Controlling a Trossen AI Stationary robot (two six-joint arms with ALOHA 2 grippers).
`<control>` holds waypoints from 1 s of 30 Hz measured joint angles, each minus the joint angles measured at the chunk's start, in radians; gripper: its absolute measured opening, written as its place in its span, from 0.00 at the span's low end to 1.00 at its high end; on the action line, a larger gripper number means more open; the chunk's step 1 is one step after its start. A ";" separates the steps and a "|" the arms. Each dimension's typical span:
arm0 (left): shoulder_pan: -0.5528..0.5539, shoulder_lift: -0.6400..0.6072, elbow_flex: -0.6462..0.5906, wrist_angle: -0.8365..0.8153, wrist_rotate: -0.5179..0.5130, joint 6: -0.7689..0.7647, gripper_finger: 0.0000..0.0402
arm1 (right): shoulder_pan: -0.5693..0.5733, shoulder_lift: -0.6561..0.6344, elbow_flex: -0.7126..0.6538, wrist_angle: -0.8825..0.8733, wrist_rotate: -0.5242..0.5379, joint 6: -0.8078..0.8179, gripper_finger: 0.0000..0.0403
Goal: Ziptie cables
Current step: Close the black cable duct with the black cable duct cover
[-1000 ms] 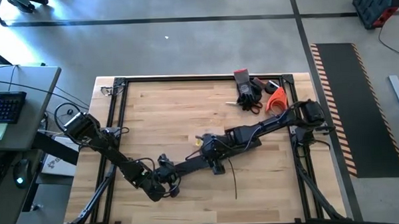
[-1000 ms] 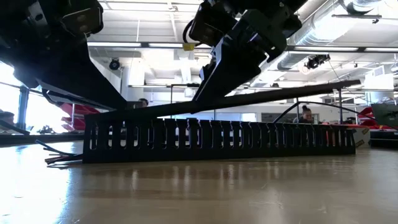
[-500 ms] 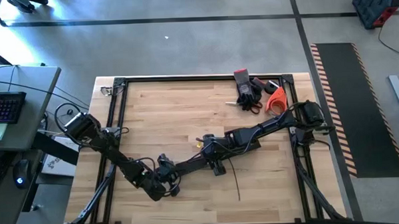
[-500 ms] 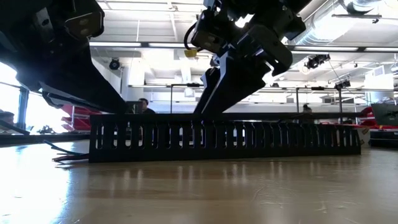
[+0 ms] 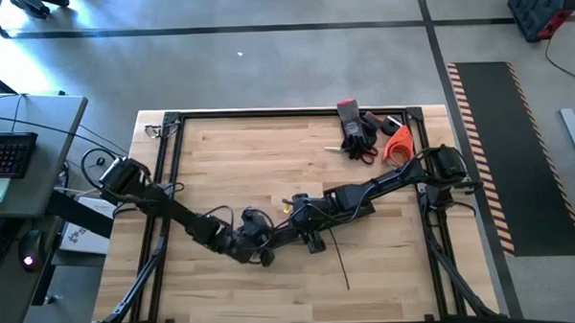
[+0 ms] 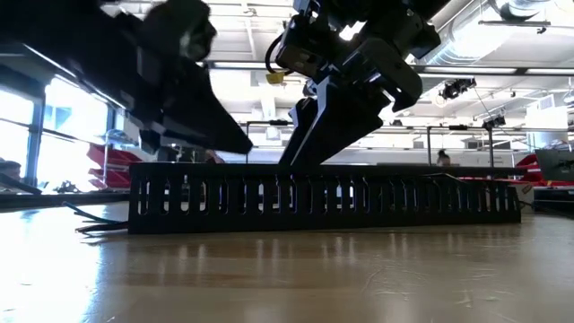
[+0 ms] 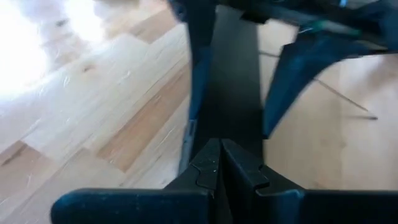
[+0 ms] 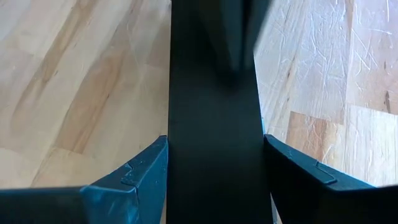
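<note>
A long black bar with slotted sides (image 6: 359, 202) lies flat on the wooden table. It runs slantwise between the two arms (image 5: 276, 241). Thin cables (image 6: 90, 226) stick out of its left end and lie on the table. My right gripper (image 8: 214, 186) holds the bar near its middle. My left gripper (image 7: 221, 163) is shut, and its tips hover over the bar's flat top (image 7: 233, 93), close to the right gripper. A thin dark strand (image 5: 341, 263) lies loose on the table near the bar. My right gripper pinches the bar across its width, one finger (image 8: 140, 180) on each long side (image 8: 177, 155). The fingers slant down from the table's right and lie across the bar. The bar rests level on the table. My left gripper's shut fingertips (image 7: 211, 168) stand just over the bar's top; I cannot tell whether they touch it.
A red-handled tool, black gloves and an orange tool (image 5: 368, 135) lie at the table's far right. Black frame rails (image 5: 173, 165) run round the table's edges. Bare wood lies far and near of the bar. People stand in the room behind.
My left gripper, still shut, has swung along the bar toward the table's right, closer to the right gripper. A long black strip that slanted up above the bar's right end a second ago now lies level on the bar.
</note>
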 joint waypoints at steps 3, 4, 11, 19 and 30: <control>0.024 0.018 0.001 -0.016 0.028 -0.023 0.00 | 0.000 0.000 0.000 0.000 0.000 -0.005 0.52; 0.028 0.028 0.003 -0.010 0.029 -0.026 0.00 | 0.000 0.000 -0.001 0.000 0.000 -0.008 0.52; 0.025 0.111 0.007 0.005 0.009 -0.069 0.00 | 0.000 0.001 -0.002 -0.007 -0.004 -0.013 0.51; 0.001 0.115 0.006 -0.003 -0.005 -0.073 0.00 | -0.014 0.007 -0.002 -0.005 -0.014 -0.049 0.50; -0.014 0.117 0.004 -0.003 -0.019 -0.078 0.00 | -0.019 0.005 0.001 -0.003 -0.024 -0.080 0.50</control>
